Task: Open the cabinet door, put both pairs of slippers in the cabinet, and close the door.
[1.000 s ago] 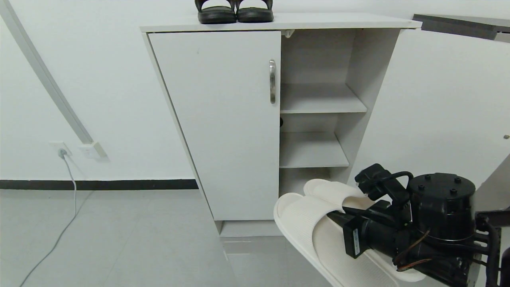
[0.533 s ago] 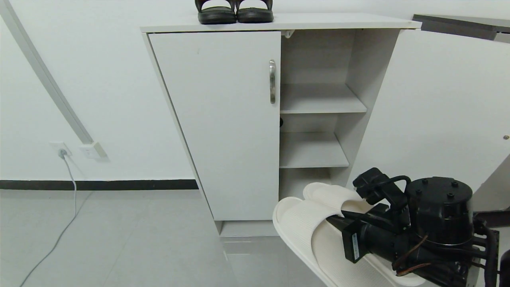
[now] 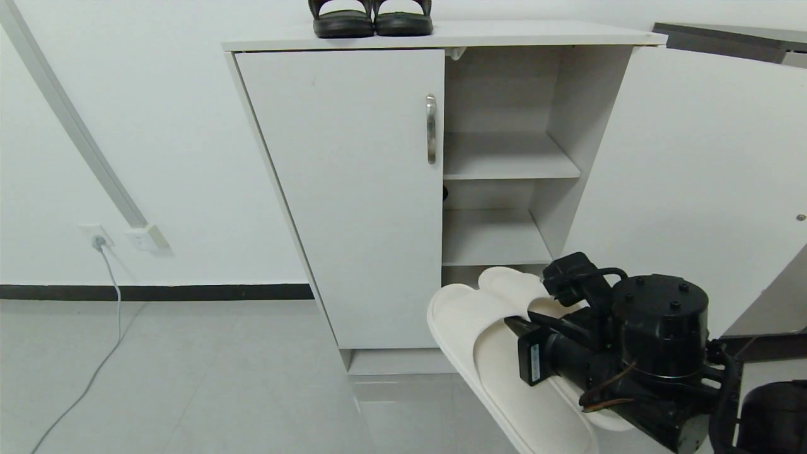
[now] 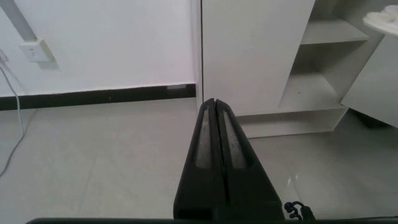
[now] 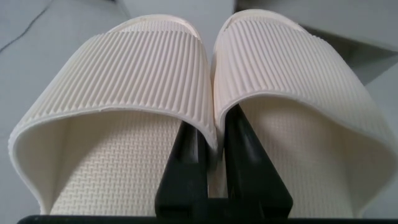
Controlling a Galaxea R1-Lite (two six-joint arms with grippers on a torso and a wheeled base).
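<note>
Your right gripper [image 5: 210, 146] is clamped on the white slippers [image 3: 470, 331] where their straps meet, low and near the cabinet [image 3: 340, 189], right door open (black pair [image 3: 371, 19] on top). Left gripper [image 4: 215, 112]: pressed together, empty, over floor [image 4: 93, 162].

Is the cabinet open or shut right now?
Half open: its right door is swung wide, showing the shelves; the left door sits shut.

Left gripper [image 4: 215, 106] closed above floor [image 4: 93, 162], facing cabinet [image 4: 255, 50].
</note>
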